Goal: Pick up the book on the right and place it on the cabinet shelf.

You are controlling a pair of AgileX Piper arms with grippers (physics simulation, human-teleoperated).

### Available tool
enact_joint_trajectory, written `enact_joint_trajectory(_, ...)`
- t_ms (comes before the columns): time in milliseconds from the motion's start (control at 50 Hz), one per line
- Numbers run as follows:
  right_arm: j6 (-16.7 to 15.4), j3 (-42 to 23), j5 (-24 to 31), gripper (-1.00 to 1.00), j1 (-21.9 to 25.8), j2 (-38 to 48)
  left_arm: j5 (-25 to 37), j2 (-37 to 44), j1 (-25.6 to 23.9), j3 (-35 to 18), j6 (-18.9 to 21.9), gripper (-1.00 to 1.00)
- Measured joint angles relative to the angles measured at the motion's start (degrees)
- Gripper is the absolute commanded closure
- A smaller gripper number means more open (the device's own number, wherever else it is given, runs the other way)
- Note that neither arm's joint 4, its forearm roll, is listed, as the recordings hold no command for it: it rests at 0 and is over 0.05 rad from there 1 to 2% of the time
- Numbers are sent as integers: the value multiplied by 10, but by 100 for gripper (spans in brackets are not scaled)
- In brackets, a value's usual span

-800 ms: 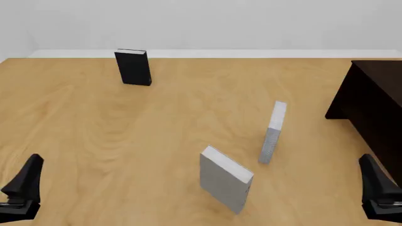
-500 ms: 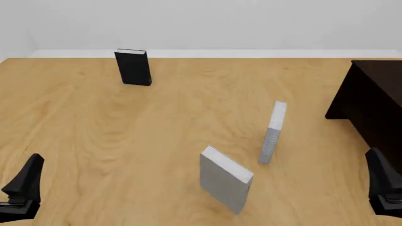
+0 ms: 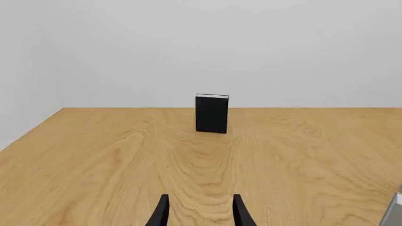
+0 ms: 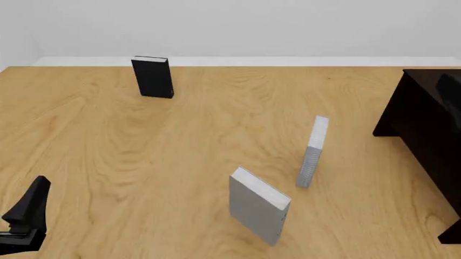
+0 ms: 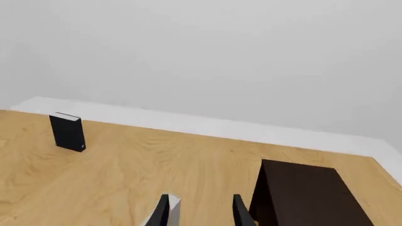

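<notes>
The book (image 4: pixel 313 151) is seen standing upright on the table (image 4: pixel 144 145), right of centre in the front view, its thin spine edge turned toward the camera and its cover largely hidden by that angle. It is touched by nothing. In the right wrist view only its top corner (image 5: pixel 173 202) is visible, just beside one fingertip — the rest is cut off by the frame edge.

The cabinet (image 4: pixel 428 121) stands at the table's right side, well apart from the book; it is cut off by the frame, and no shelf recess can be made out in its dark face. In the right wrist view its top and one side (image 5: pixel 304 197) are shown, again cropped.

A thicker grey book (image 4: pixel 258 206) stands nearer the camera, just left of the thin one, and a sliver of it (image 3: pixel 394 213) is caught at the edge of the left wrist view. A black book (image 4: pixel 153 76) stands upright at the far left.

The left gripper (image 3: pixel 198 214) is held above bare table with its fingers apart and empty; only a dark part of it (image 4: pixel 25 216) is seen in the front view. The right gripper (image 5: pixel 198 212) is parted and empty too — only its fingertips are shown in the wrist view, and a dark part of it is seen at the right edge of the front view.
</notes>
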Motion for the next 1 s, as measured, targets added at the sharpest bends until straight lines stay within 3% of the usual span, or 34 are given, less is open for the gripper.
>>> enact_joint_trajectory(280,-8,-231,118,-100,9,184,0,0,0,0,0,-100)
enact_joint_trajectory(640,-28,-584,359,-100,24,415,0,0,0,0,0,-100)
enact_joint_trajectory(820,-2,-729,474,-100,36,516,0,0,0,0,0,-100)
enact_joint_trajectory(1000,21,-803,547,-100,45,591,0,0,0,0,0,-100)
